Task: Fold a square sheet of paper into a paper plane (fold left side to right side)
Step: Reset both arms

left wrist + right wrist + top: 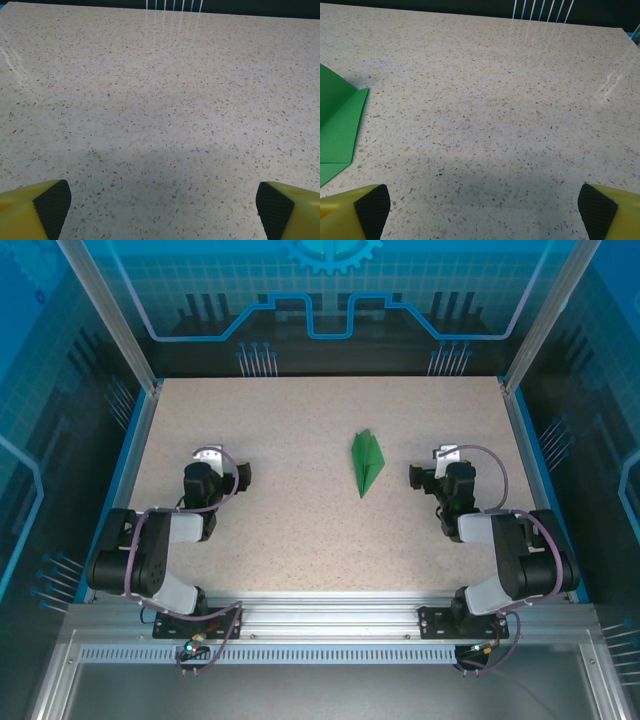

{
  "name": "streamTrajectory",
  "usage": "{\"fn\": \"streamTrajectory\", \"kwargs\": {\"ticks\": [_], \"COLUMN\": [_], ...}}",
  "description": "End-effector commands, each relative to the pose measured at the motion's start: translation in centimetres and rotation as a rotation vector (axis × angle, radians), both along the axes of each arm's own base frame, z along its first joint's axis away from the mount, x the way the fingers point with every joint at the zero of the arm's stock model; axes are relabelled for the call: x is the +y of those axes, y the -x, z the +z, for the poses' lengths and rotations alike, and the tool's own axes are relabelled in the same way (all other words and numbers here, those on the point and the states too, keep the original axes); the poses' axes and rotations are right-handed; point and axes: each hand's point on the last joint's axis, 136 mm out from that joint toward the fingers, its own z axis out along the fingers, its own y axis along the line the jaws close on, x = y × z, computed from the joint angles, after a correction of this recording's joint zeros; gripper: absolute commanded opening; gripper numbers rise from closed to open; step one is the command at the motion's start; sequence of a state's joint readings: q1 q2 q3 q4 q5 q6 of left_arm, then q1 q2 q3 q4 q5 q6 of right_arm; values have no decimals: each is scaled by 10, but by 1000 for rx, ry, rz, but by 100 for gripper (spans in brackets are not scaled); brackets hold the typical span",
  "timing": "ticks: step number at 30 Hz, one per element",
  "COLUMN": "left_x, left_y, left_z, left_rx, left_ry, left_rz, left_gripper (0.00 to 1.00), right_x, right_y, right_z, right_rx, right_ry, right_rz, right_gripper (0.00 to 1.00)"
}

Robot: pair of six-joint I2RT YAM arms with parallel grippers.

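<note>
Both jaws spread empty, right gripper [414,477] near the paper plane's [367,462] right, left gripper [243,473] well to its left: your stray nudge could slide it or spring its creases.

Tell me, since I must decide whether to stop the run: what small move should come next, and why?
Probably none: leave both arms parked. The bright green paper plane already lies as a slim, creased, pointed dart on the speckled table, touching neither gripper. The left gripper and right gripper stand open and empty, so the folding looks finished.
</note>
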State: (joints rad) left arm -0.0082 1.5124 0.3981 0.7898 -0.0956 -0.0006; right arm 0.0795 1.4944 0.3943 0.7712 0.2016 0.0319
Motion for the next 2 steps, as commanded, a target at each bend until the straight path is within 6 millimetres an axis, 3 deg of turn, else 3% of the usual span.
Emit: {"fn": "streamTrajectory", "kwargs": {"ticks": [1,2], "left_x": [-3,-3], "left_y": [-4,-5], "left_z": [4,5], "left_rx": [-11,-11], "left_ry": [15,15], "left_rz": [-17,-16], "left_gripper": [99,99], "right_x": [3,2], "right_y": [-7,-6], "right_z": [8,7], "right_rx": [-25,-24], "right_ry": [14,15], "right_rz": [4,5], "right_gripper": [100,100]}}
